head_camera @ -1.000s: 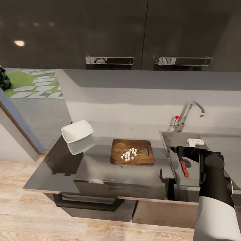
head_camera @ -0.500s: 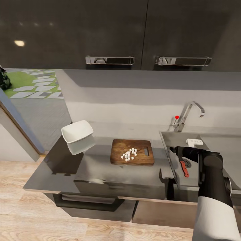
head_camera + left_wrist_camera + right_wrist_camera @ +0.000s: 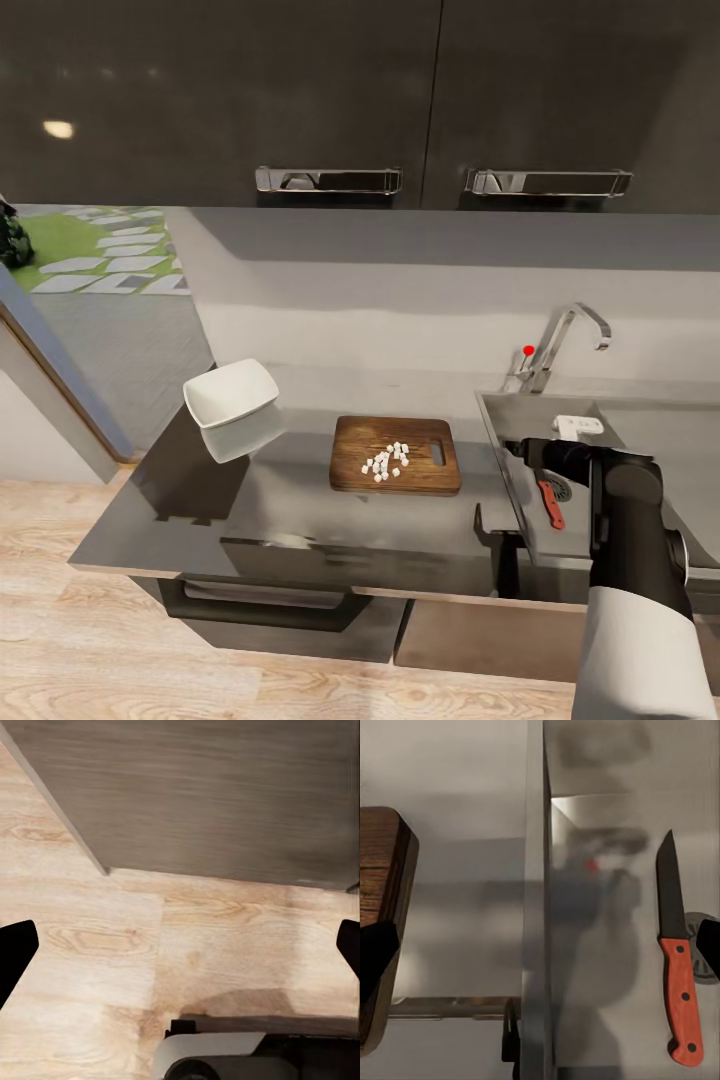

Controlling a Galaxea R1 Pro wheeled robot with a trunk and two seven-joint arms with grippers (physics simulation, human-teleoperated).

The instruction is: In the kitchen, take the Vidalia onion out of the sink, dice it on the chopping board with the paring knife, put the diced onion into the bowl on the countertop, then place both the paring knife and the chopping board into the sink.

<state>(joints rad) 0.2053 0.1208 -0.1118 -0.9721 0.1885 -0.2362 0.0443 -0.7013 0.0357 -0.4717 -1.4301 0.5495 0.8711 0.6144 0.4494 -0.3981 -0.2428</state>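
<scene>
Dark-grey glossy countertop [image 3: 300, 500], mirror-like, over grey cabinets with a dark bar handle [image 3: 260, 608]; pale wood-grain floor [image 3: 80, 640] below, dark wall cabinets with chrome handles [image 3: 328, 180] above, plain grey backsplash behind. At far left, a glimpse of lawn and stepping stones [image 3: 90, 250]. White squarish bowl [image 3: 231, 392] with rounded corners at the left of the counter, its reflection just beneath, nothing visible inside. Dark-brown grained chopping board [image 3: 396, 455] in the middle, rectangular with rounded corners and a handle hole at its right end; small white onion dice [image 3: 386, 461] heaped on top, left of the hole. Grey recessed sink [image 3: 590, 520] to the right, with curved chrome faucet [image 3: 570, 340] and red knob [image 3: 528, 350] at the far edge. Inside the basin: paring knife [image 3: 677, 967] lying flat, red riveted handle toward the near side, dark blade pointing far, just beside the round drain [image 3: 560, 488]; a small white object [image 3: 581, 425] farther back, unclear what. Right gripper [image 3: 540, 960] above the sink's left rim, between board and knife, fingers spread wide and holding nothing. Left gripper [image 3: 180, 945] pointed down at the floor beside a grey cabinet panel [image 3: 210, 795], fingertips far apart, also holding nothing.
</scene>
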